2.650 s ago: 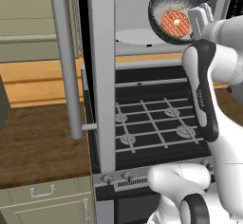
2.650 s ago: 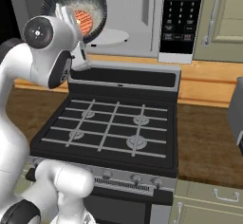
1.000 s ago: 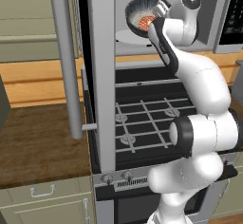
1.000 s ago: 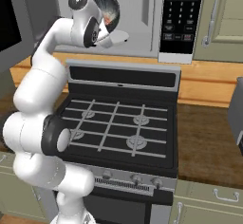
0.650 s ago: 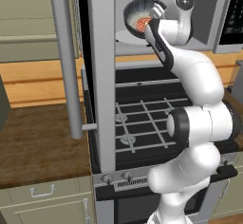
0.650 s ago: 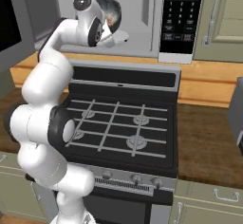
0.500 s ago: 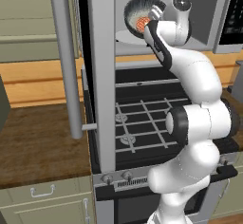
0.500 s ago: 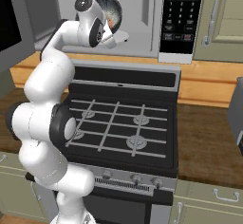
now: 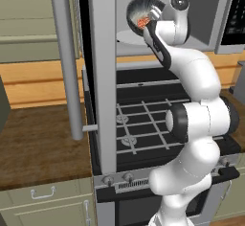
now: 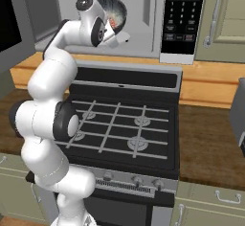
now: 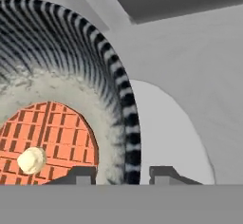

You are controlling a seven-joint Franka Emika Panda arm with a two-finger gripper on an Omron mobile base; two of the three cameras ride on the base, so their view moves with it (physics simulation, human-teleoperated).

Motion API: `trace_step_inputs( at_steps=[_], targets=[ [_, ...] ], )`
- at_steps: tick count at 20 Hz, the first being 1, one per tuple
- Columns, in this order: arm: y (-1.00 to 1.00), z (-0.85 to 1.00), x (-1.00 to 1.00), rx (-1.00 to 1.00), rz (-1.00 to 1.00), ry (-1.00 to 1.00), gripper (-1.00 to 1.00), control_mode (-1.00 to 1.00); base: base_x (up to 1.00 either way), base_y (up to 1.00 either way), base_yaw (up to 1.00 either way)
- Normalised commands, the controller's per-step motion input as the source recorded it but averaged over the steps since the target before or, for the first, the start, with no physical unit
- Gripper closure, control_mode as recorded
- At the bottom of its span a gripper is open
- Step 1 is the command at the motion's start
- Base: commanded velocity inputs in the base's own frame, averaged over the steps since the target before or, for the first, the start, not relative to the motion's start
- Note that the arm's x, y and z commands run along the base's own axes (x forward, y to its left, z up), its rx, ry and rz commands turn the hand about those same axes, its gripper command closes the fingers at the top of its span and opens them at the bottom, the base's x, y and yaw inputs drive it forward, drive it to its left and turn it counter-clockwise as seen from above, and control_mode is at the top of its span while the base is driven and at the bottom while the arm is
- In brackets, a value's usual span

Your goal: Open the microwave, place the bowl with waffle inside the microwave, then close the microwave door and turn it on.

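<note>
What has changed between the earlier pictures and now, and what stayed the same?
The arm carried the bowl with the waffle from in front of the microwave deep into its cavity, over the white turntable. The hand is at the bowl's rim, its fingertips on either side of it; whether it has let go is not clear. The microwave door stayed open, and the stove is unchanged.

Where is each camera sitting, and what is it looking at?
Left base view: behind the arm's left, facing the open silver-grey microwave past its black glass door; white arm at right.
Right base view: behind its right, facing the black stove; white arm at left.
Hand view: on the hand, looking along the gripper astride the rim of the dark grey bowl.
All share the bowl and the orange-red waffle.
</note>
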Motion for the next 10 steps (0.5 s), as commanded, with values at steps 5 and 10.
trace_step_inputs(
  at_steps=[5,10],
  targets=[
    [0.00,0.13,-0.05,0.00,0.00,-0.23,-1.00,-1.00,0.00,0.00,0.00],
    [0.00,0.18,-0.64,0.00,0.00,-0.44,-1.00,-1.00,0.00,0.00,0.00]
  ],
)
